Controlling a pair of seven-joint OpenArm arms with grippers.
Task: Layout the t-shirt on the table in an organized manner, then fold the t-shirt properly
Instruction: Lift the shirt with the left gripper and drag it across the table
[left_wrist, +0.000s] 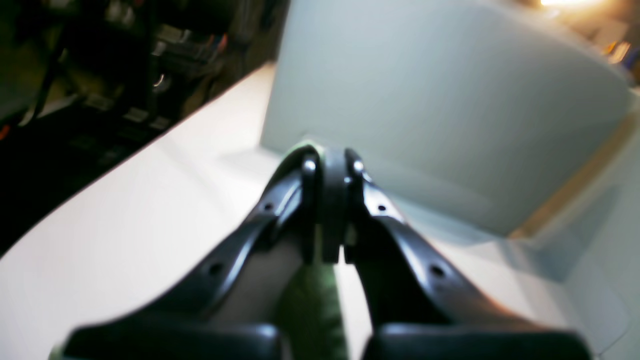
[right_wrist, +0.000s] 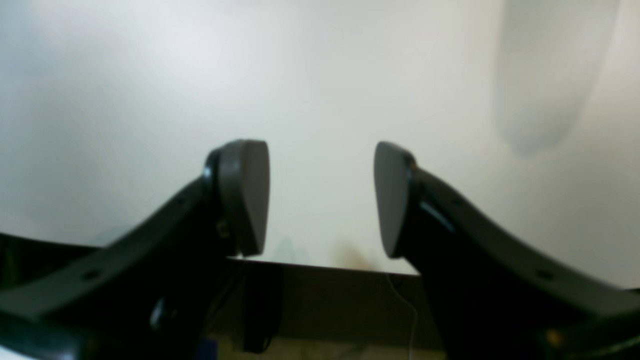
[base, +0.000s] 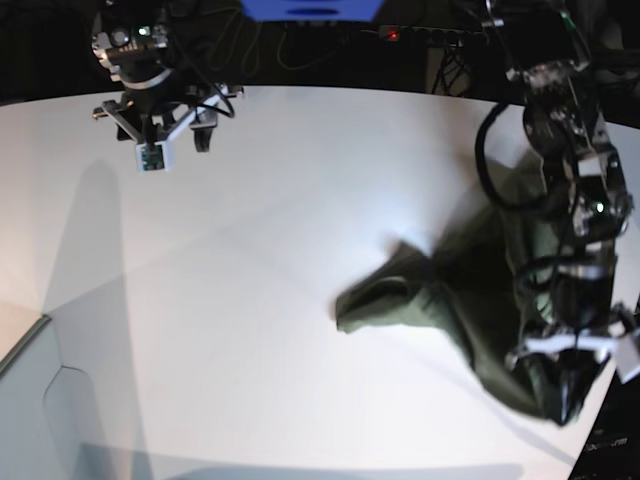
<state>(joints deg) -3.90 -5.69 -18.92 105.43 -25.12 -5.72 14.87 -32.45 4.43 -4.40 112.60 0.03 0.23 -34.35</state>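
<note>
Currently: green t-shirt (base: 470, 310), crumpled, lying on white table (base: 250, 300) toward its right edge in base view. L gripper (left_wrist: 330, 165) w/ jaws pressed together, green cloth pinched between them, at shirt's near corner. R gripper (right_wrist: 320, 200) w/ jaws spread apart, holding nothing, over bare table far from shirt.

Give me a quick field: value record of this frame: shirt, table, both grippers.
t-shirt: olive green, crumpled, not laid out, at the table's edge under the left arm
table: white, mostly bare
left gripper: shut on t-shirt, green cloth showing between the fingers
right gripper: open, holding nothing, over bare table at the far corner, away from the shirt
fold: not yet begun
</note>
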